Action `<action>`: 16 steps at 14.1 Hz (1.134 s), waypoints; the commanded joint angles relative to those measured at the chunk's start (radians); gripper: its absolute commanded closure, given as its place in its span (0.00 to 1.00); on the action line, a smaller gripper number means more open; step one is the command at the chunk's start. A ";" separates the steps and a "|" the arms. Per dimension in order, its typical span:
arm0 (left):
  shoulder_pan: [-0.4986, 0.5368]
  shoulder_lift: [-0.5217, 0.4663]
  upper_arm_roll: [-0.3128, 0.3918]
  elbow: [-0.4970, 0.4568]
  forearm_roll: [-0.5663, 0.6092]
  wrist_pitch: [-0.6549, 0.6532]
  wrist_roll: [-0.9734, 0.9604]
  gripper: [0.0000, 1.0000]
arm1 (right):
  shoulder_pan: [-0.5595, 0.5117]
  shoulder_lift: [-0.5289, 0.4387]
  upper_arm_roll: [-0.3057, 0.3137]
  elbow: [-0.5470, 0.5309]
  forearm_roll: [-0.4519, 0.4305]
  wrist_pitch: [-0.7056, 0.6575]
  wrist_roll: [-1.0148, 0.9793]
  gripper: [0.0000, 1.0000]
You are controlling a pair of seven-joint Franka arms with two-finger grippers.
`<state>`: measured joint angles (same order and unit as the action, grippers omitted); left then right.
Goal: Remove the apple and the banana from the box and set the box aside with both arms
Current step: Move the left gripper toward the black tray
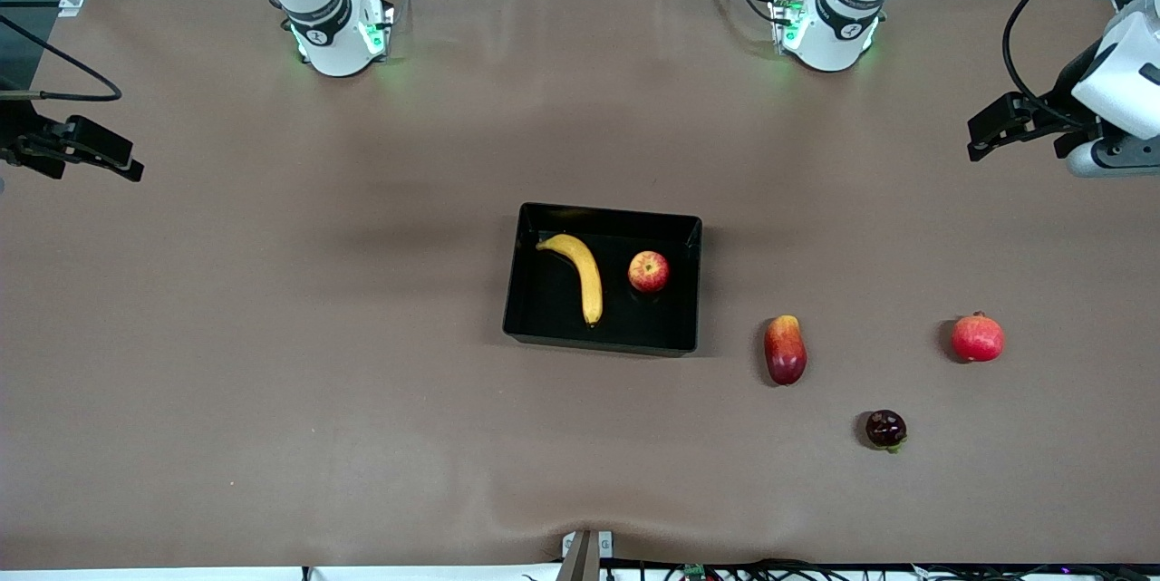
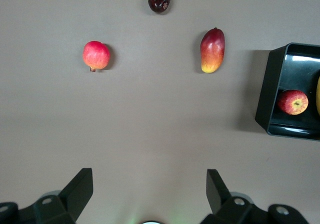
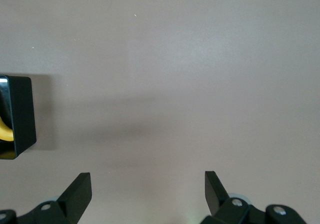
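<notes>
The black box (image 1: 634,320) stands in the middle of the table. The yellow banana (image 1: 583,273) and the small red apple (image 1: 649,272) lie side by side in it, apart from each other. My left gripper (image 1: 983,135) hangs open and empty over the table's edge at the left arm's end. My right gripper (image 1: 118,159) hangs open and empty over the edge at the right arm's end. The left wrist view shows its open gripper (image 2: 150,184), the box wall (image 2: 272,91) and the apple (image 2: 293,102). The right wrist view shows its open gripper (image 3: 148,186), a box corner (image 3: 22,114) and a bit of banana (image 3: 4,129).
On the cloth toward the left arm's end lie an oblong red-yellow mango-like fruit (image 1: 785,350), a larger red round fruit with a crown tip (image 1: 978,338), and a small dark purple fruit (image 1: 885,429) nearest the front camera. All three also show in the left wrist view.
</notes>
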<state>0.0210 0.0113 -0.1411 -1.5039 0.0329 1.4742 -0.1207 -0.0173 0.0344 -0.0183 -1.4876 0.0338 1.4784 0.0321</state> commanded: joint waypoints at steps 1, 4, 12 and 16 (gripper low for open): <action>0.007 0.019 0.002 0.031 -0.008 0.012 0.018 0.00 | -0.007 0.009 0.005 0.017 0.015 -0.004 -0.006 0.00; 0.007 0.027 0.003 0.045 -0.007 0.014 0.018 0.00 | -0.007 0.009 0.005 0.017 0.015 -0.004 -0.006 0.00; -0.016 0.075 -0.008 0.051 0.054 0.104 -0.013 0.00 | -0.006 0.012 0.005 0.017 0.015 -0.003 -0.006 0.00; -0.061 0.127 -0.055 0.036 0.015 0.143 -0.115 0.00 | -0.004 0.022 0.005 0.017 0.015 -0.003 -0.006 0.00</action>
<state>-0.0173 0.1037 -0.1683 -1.4774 0.0607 1.6089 -0.1690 -0.0170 0.0410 -0.0171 -1.4877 0.0343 1.4784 0.0321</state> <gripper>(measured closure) 0.000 0.000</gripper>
